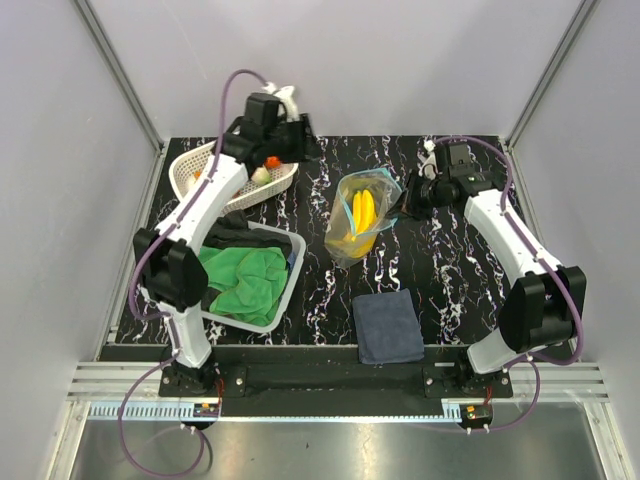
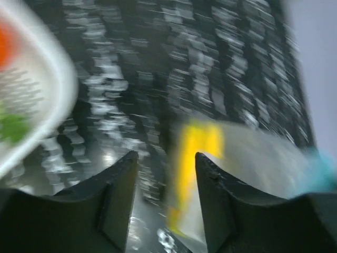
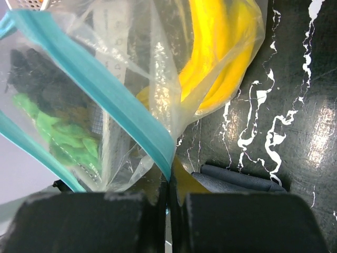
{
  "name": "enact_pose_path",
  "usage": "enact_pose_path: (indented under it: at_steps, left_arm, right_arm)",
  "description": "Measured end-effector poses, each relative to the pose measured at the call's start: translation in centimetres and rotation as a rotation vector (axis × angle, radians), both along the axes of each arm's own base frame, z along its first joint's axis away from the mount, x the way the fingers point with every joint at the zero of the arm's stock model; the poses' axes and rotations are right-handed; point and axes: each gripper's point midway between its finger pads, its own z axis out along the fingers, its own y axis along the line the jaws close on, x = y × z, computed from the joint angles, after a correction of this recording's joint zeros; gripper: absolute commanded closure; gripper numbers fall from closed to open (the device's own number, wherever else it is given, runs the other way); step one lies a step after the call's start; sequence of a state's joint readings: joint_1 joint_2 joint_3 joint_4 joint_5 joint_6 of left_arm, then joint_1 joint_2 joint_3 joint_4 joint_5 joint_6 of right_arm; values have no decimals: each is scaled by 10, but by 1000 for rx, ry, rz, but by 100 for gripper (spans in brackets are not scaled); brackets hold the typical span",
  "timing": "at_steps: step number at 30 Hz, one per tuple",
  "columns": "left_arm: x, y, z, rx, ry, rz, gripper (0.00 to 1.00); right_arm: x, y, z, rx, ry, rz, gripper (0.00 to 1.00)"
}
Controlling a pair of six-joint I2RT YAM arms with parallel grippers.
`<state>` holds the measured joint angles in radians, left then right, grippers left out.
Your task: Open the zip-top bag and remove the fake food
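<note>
Jaws on my right gripper (image 3: 167,196) are pressed together on a corner of the zip-top bag (image 1: 378,185), right where the teal zip strip (image 3: 105,95) ends. That pinch is why the mouth stands up off the table (image 1: 450,280) at centre frame instead of slumping flat. In the right wrist view the two halves of the strip are apart, so I'd call the bag open.

My left gripper (image 2: 166,158) has its jaws apart with nothing between them. It sits by the right end of the white basket (image 1: 190,165), upper left of the top view. Its own camera is smeared, but yellow shows ahead through the gap.

That yellow is the banana bunch (image 1: 363,212), inside the bag. An orange-red fruit (image 1: 272,162) and a pale piece (image 1: 261,176) lie in the basket, so I judge we're partway, with the banana next. The risk is the floppy plastic dragging along with it.
</note>
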<state>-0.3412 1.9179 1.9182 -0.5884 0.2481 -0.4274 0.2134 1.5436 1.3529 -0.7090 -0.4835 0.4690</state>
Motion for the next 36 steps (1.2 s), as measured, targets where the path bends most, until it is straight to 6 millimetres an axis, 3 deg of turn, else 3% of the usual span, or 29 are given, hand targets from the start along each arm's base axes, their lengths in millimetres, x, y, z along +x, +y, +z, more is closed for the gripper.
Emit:
enact_pose_path:
  at_steps: [5, 7, 9, 16, 23, 29, 36]
  left_arm:
    - [-87, -92, 56, -57, -164, -328, 65]
    - [-113, -117, 69, -73, -205, -424, 72]
    - [-125, -129, 70, -87, -214, -470, 74]
    - [-125, -127, 39, -54, -144, -476, 76]
    - [-124, -149, 19, -40, -103, -512, 79]
    - [-106, -163, -26, 2, -34, -522, 83]
    - [-109, -157, -73, 81, 43, -554, 87]
  right_arm:
    - [4, 1, 14, -1, -27, 7, 100]
    - [7, 1, 24, 0, -52, 10, 100]
    - [12, 2, 34, 2, -77, 14, 100]
    - [19, 7, 36, 1, -80, 24, 100]
    - [17, 16, 32, -6, -55, 54, 100]
    - [23, 19, 31, -11, -49, 70, 100]
    - [25, 24, 26, -8, -31, 84, 100]
